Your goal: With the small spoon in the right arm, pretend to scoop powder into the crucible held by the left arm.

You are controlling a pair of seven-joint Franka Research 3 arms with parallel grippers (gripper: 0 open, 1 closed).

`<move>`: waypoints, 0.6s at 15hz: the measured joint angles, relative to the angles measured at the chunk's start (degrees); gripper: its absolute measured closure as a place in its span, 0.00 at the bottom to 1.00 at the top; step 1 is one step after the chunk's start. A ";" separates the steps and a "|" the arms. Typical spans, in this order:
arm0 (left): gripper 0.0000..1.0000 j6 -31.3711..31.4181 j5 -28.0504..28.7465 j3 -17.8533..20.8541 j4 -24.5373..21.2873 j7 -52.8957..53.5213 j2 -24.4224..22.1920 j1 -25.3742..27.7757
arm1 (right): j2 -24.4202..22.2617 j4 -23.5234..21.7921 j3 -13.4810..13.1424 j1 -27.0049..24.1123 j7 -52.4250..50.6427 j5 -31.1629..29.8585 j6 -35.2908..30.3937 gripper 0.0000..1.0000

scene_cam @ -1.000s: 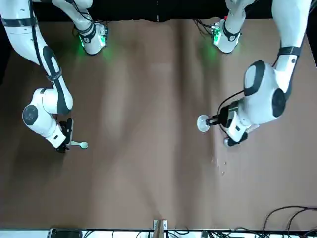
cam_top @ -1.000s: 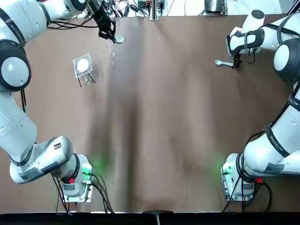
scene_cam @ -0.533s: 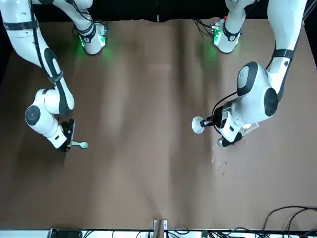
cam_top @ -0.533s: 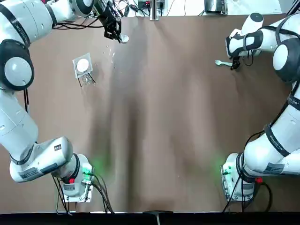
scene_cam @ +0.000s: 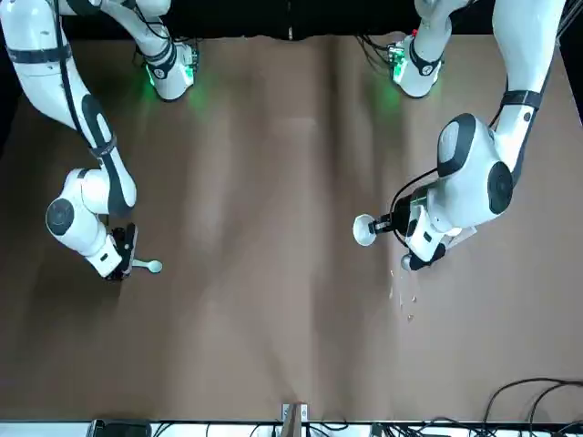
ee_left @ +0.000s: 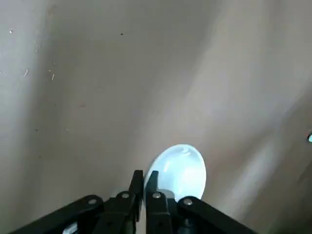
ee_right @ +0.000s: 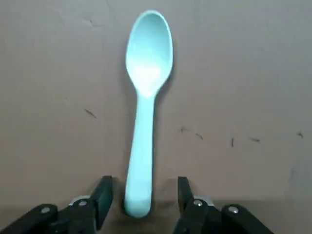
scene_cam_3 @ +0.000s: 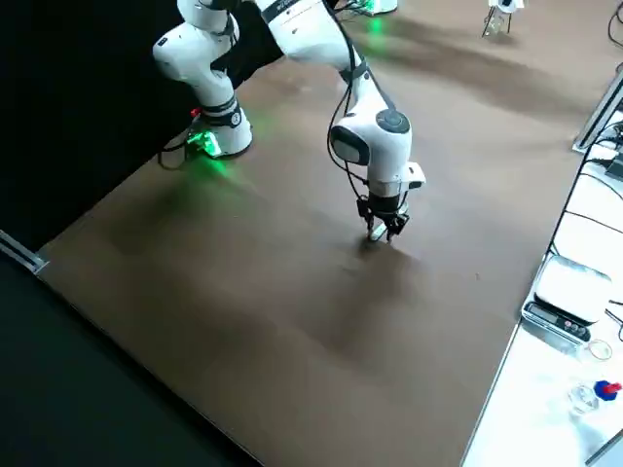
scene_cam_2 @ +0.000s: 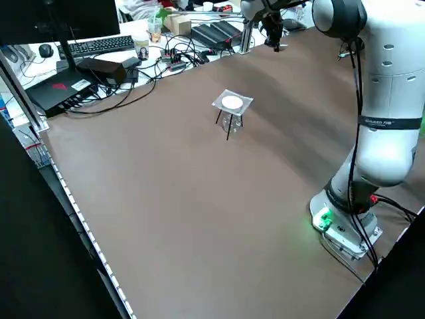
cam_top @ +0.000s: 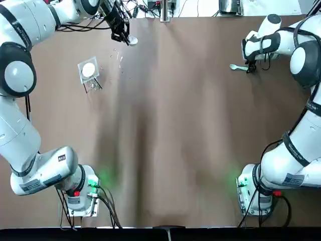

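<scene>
A small white crucible point(cam_top: 132, 41) hangs above the table's far left part, and my left gripper point(cam_top: 123, 37) is shut on its rim. In the left wrist view the fingers point(ee_left: 138, 181) pinch the edge of the crucible point(ee_left: 180, 165). A pale green spoon point(cam_top: 237, 67) lies flat on the brown table at the far right. My right gripper point(cam_top: 250, 69) is down at its handle end. There the right wrist view shows the gripper point(ee_right: 142, 196) open, one finger on each side of the spoon point(ee_right: 145, 102) handle. The front view has the crucible point(scene_cam: 364, 229) and spoon point(scene_cam: 146, 266).
A small clear stand with a white disc point(cam_top: 89, 70) is on the table near the left arm's reach. White specks point(cam_top: 120, 58) dot the cloth beside it. Keyboards and cables point(scene_cam_2: 99, 56) line the far edge, and a scale point(scene_cam_3: 563, 292) sits beyond the far edge.
The left arm carried the crucible a little farther toward the table's far edge and centre, then held still. The right gripper stays at the spoon's handle.
</scene>
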 joint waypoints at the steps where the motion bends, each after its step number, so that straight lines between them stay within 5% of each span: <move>1: 0.94 0.00 0.00 0.01 0.00 0.00 0.00 0.03 | 0.33 0.38 0.00 -0.29 0.00 0.00 0.00 0.41; 9: 0.94 0.04 0.00 0.08 0.03 0.00 0.00 0.37 | 1.20 1.44 0.10 -0.72 0.02 0.00 -0.32 0.50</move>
